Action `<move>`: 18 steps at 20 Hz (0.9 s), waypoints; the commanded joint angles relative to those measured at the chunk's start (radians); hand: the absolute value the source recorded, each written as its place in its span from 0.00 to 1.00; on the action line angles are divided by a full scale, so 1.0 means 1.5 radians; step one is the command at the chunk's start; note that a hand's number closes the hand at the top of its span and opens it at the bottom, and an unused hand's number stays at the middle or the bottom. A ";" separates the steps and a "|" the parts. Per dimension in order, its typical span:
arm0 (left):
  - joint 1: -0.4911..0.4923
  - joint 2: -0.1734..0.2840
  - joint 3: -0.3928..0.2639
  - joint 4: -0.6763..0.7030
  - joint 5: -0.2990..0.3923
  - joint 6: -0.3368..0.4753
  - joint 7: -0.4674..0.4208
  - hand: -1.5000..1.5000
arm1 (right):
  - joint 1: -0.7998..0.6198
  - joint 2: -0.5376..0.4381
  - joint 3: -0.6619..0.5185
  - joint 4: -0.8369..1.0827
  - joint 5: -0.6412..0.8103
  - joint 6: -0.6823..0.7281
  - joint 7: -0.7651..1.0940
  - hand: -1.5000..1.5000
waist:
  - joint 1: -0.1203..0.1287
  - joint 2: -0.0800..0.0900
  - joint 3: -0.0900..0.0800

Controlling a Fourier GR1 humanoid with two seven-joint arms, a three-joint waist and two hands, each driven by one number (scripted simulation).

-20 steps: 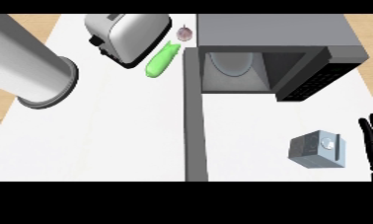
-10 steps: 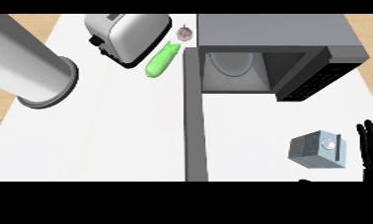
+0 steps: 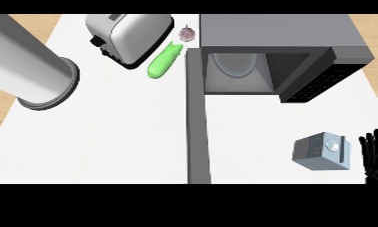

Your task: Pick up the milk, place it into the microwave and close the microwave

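The milk (image 3: 321,152) is a small grey carton with a round cap, standing on the white counter at the lower right, in front of the microwave (image 3: 280,31). The microwave's door (image 3: 196,121) is swung open and shows edge-on as a long grey bar running toward me. Its cavity holds only a glass turntable (image 3: 236,63). The black fingers of my right hand (image 3: 368,153) show at the right edge, straight and open, just right of the milk and apart from it. My left hand shows nowhere.
A silver toaster (image 3: 127,36) stands at the back left, with a green cucumber (image 3: 164,61) and a garlic bulb (image 3: 188,33) beside it. A thick grey cylinder crosses the left side.
My right hand's fingers have come slightly further into view at the right edge, lower down beside the milk. The milk and the door have not moved.
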 commanded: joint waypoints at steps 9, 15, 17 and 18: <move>0.014 -0.050 0.009 -0.051 -0.010 -0.026 0.027 0.00 | -0.126 -0.046 -0.043 0.314 0.024 0.014 -0.187 0.00 | 0.004 0.000 0.000; 0.009 -0.007 0.094 -0.004 0.081 -0.063 0.033 0.00 | -0.155 -0.053 -0.049 0.350 0.031 -0.021 -0.186 0.00 | 0.003 0.000 0.000; -0.031 -0.007 0.068 0.042 0.030 -0.064 0.030 0.00 | -0.168 -0.064 -0.055 0.427 0.037 -0.015 -0.256 0.00 | 0.001 0.001 0.000; -0.017 -0.037 0.050 0.002 0.009 -0.052 0.035 0.00 | -0.200 -0.096 -0.077 0.505 0.028 0.006 -0.288 0.00 | 0.003 0.001 0.000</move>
